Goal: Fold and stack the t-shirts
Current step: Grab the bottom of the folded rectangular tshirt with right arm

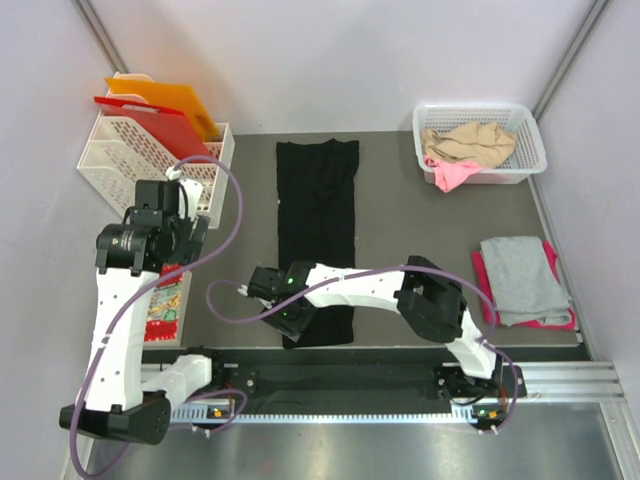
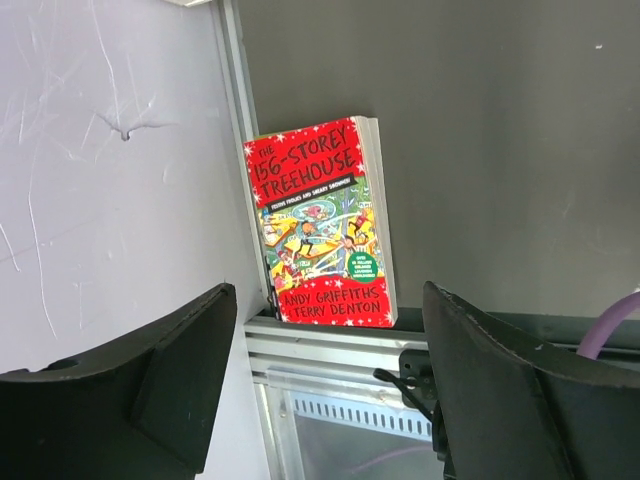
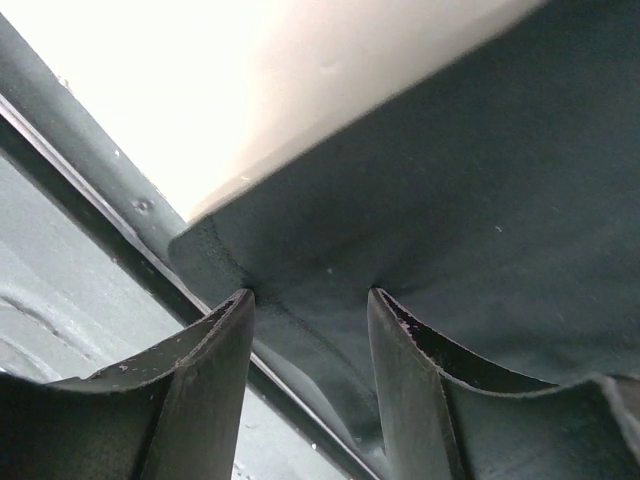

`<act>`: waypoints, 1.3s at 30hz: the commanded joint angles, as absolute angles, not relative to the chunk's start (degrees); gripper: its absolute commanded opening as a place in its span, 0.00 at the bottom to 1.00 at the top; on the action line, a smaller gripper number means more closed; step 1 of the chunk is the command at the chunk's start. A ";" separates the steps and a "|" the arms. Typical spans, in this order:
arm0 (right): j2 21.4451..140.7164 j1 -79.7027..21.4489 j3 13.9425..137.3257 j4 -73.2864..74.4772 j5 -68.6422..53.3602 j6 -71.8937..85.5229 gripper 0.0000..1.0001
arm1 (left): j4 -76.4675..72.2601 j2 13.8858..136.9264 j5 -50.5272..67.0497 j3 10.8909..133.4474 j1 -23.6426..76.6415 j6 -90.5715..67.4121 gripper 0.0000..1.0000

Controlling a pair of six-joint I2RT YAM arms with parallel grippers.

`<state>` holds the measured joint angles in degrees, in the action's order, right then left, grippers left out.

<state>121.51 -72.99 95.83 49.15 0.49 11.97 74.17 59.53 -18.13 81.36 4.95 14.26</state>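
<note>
The left hand (image 2: 328, 298) hangs empty, fingers wide apart, over a book (image 2: 318, 215) at the near left edge of the desk (image 1: 400, 230). It is well away from any cloth, so it pins nothing down. At centre the black t-shirt (image 1: 317, 200) lies as a long strip running near to far. The right hand (image 3: 310, 300) has its fingers apart, tips pressing on the shirt's near left corner. Closing there could catch only the top layer, or a lift could drag the unpinned strip askew. On the right lies the folded grey t-shirt (image 1: 520, 275).
</note>
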 commanded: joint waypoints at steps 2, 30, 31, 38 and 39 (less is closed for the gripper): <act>124.19 -73.48 101.16 49.13 -2.99 10.99 0.49 | 70.31 59.94 -18.90 83.15 4.57 13.54 0.80; 108.91 -77.33 92.92 52.74 16.17 6.94 0.59 | 64.86 64.24 -14.24 80.86 -1.93 18.63 0.80; 108.29 -78.13 90.12 52.13 17.13 6.86 0.59 | 64.69 64.42 -14.15 80.95 -2.02 18.63 0.80; 110.21 -84.10 85.52 47.29 21.18 5.37 0.59 | 65.47 66.71 -13.19 83.05 -2.37 18.28 0.80; 111.35 -84.29 85.87 46.94 21.27 5.27 0.59 | 65.65 66.80 -13.18 83.32 -2.37 18.28 0.80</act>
<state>109.23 -81.56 85.76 51.35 17.23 6.59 67.22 66.08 -14.39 80.05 -2.00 18.17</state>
